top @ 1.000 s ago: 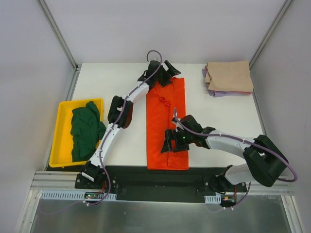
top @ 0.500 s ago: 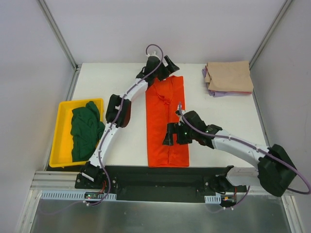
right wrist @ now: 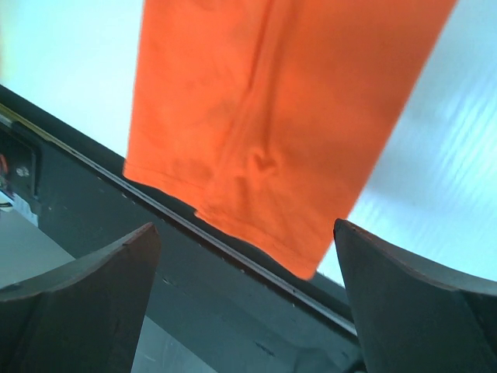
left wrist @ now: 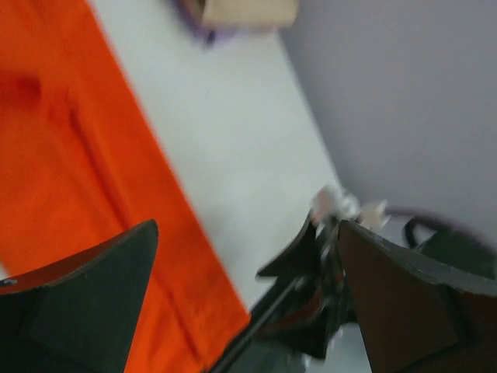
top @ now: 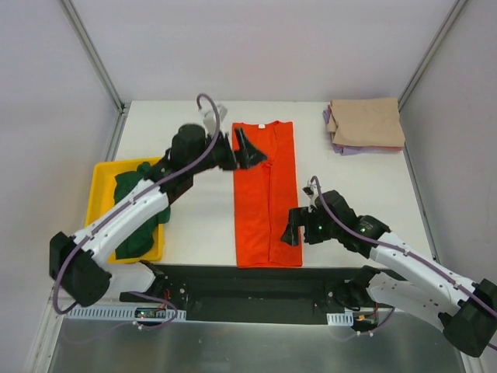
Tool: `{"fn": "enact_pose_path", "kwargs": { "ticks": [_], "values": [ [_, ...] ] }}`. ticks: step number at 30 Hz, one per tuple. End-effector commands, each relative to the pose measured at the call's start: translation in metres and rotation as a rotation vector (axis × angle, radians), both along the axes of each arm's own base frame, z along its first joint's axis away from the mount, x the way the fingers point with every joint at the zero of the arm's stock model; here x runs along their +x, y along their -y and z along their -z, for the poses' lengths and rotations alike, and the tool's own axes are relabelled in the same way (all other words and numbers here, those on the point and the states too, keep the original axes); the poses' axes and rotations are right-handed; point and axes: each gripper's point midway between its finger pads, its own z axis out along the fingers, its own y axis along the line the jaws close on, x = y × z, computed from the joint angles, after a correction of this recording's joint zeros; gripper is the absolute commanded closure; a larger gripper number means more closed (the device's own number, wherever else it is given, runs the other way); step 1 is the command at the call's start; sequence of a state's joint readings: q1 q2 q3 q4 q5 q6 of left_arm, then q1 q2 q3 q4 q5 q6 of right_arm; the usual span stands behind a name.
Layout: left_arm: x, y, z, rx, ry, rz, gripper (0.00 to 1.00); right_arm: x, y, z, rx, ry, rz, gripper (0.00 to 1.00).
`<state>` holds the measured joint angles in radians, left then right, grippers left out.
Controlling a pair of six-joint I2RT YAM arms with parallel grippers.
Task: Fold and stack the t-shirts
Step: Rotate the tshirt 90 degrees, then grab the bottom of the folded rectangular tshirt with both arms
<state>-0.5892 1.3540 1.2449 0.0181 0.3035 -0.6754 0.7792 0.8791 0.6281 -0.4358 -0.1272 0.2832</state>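
The orange-red t-shirt point(top: 266, 194) lies flat as a long narrow strip down the middle of the table, collar at the far end. My left gripper point(top: 251, 149) hovers open over its far left edge; in the left wrist view the orange cloth point(left wrist: 70, 155) lies under the spread fingers. My right gripper point(top: 292, 227) hovers open over the strip's near right edge, and its camera sees the hem point(right wrist: 264, 186). Neither holds anything. The dark green t-shirt point(top: 133, 208) lies bunched in the yellow tray. The tan t-shirt point(top: 366, 120) lies folded on the pale purple one point(top: 345, 149) at the back right.
The yellow tray point(top: 99, 221) sits at the table's left edge, partly under my left arm. A black rail point(right wrist: 155, 256) runs along the near table edge just below the orange hem. White table point(top: 349, 186) shows between the strip and the folded stack.
My left arm drew back from the shirt's far end and swung left and nearer. The right gripper rose and moved to the right. The orange shirt now lies flat and uncovered.
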Motion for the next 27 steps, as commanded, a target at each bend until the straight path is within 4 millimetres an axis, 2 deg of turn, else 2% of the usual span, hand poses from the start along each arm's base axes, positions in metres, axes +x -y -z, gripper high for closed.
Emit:
{"fn": "enact_pose_path", "kwargs": {
  "ticks": [1,5,8,10,15,19,25,27],
  "values": [
    [-0.081,-0.035,0.153,0.221,-0.361,0.014,0.01,-0.031,0.017,0.028,-0.039,-0.178,0.045,0.04],
    [-0.157,-0.054,0.200,0.336,-0.508,0.089,0.01,-0.049,0.028,0.044,-0.071,-0.302,0.104,0.04],
    [-0.195,-0.063,0.225,0.368,-0.598,0.134,0.03,-0.058,0.025,0.055,-0.039,-0.357,0.121,0.03],
    [-0.215,-0.063,0.233,0.378,-0.636,0.177,0.05,-0.059,0.022,0.060,-0.020,-0.373,0.137,0.02],
    [-0.227,-0.059,0.251,0.445,-0.674,0.172,0.15,-0.058,0.016,0.068,0.018,-0.400,0.173,0.01],
    [-0.230,-0.050,0.257,0.480,-0.701,0.182,0.28,-0.056,0.015,0.073,0.014,-0.415,0.194,0.09],
    [-0.231,-0.047,0.272,0.525,-0.735,0.173,0.39,-0.054,0.015,0.077,-0.003,-0.426,0.211,0.22],
    [-0.229,-0.043,0.273,0.530,-0.735,0.184,0.48,-0.054,0.017,0.079,-0.018,-0.428,0.214,0.28]
  ]
}}
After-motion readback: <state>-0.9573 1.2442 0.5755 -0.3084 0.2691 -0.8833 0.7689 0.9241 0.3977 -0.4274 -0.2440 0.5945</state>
